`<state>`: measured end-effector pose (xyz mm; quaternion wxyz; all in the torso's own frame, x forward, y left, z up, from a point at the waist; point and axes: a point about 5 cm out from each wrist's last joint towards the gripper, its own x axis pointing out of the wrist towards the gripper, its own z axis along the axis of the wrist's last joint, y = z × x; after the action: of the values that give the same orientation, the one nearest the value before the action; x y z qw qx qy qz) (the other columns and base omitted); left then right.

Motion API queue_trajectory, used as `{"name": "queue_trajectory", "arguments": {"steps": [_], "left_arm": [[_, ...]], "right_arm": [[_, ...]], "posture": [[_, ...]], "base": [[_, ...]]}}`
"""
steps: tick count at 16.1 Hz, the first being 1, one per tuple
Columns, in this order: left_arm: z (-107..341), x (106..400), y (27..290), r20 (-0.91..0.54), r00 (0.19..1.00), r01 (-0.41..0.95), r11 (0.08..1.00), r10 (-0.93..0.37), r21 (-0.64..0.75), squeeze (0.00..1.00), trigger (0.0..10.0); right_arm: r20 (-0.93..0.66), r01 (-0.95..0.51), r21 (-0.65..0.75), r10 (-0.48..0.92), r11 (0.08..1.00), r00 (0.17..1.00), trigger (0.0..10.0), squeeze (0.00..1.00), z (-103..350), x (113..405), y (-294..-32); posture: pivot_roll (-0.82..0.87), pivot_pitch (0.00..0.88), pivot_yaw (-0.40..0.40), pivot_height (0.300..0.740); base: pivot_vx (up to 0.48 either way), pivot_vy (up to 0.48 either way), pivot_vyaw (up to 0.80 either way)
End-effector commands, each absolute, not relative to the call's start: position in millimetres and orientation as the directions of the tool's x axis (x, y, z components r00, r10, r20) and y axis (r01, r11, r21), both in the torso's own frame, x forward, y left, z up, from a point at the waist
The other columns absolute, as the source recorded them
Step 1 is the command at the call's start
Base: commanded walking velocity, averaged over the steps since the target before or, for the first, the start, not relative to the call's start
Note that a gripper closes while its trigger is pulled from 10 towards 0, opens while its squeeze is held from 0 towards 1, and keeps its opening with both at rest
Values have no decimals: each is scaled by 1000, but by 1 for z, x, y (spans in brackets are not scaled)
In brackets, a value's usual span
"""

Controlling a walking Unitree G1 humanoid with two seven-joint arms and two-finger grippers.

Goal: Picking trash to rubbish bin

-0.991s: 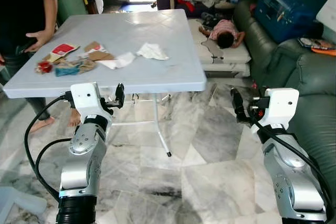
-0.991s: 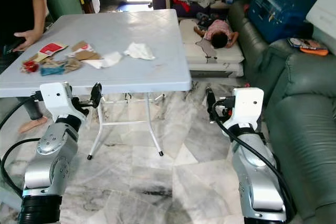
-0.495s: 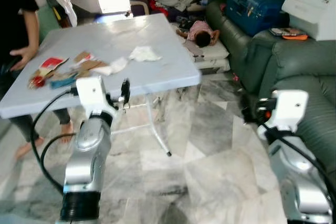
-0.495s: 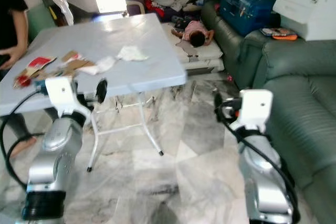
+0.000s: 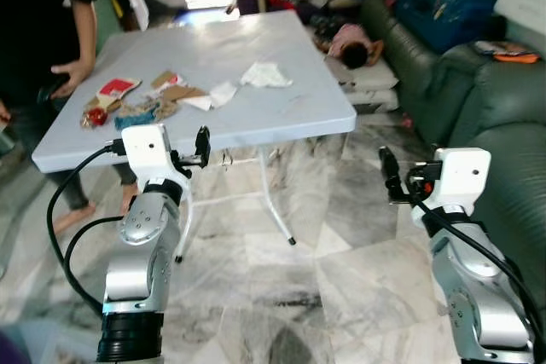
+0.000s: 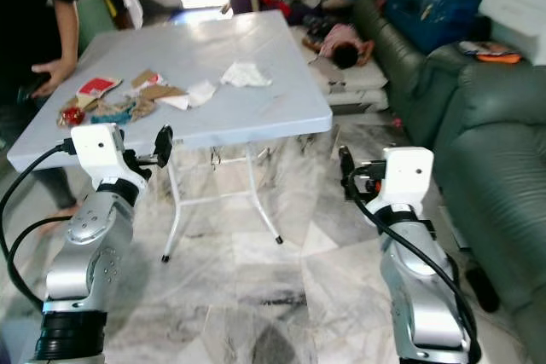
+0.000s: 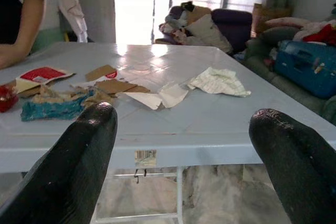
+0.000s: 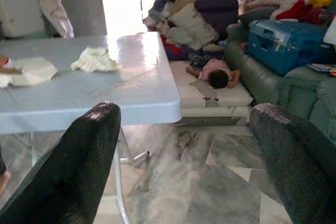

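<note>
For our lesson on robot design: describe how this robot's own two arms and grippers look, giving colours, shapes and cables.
Both arms are silver metal with rounded, jointed segments and a ribbed black collar near the base. Each wrist carries a white boxy housing. The left gripper and right gripper each have two long black fingers with rounded, matt, textured tips. Black cables loop from each white housing down along the arm.

- Pale blue plastic folding table [image 5: 281, 117]: near edge unobstructed; far-right top bare.
- Person's hand [image 5: 72, 72] rests at the scrap pile's far-left side.
- Green leather sofa [image 5: 503, 117] bounds the right.
</note>
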<state>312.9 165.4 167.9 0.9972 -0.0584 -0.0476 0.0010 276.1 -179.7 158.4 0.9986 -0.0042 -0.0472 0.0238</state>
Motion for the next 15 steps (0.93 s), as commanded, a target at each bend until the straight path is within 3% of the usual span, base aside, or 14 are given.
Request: {"name": "queue_trajectory", "arguments": {"steps": [1, 9, 15], "left_arm": [[173, 313, 171, 117, 992, -35, 997, 43, -72, 0, 10000], [170, 312, 165, 97, 995, 21, 990, -8, -137, 0, 10000], [170, 312, 166, 92, 996, 10, 990, 2, -138, 0, 10000]], "right_arm": [[137, -68, -12, 69, 998, 988, 10000, 0, 168, 277, -174], [147, -67, -14, 68, 998, 987, 10000, 0, 170, 279, -174], [149, -83, -23, 85, 996, 985, 10000, 0, 170, 278, -172]], "posture": [[-46, 13, 56, 740], [-48, 0, 54, 740], [-49, 2, 54, 740]], "base": [[0, 0, 800], [0, 0, 100], [308, 0, 0]]}}
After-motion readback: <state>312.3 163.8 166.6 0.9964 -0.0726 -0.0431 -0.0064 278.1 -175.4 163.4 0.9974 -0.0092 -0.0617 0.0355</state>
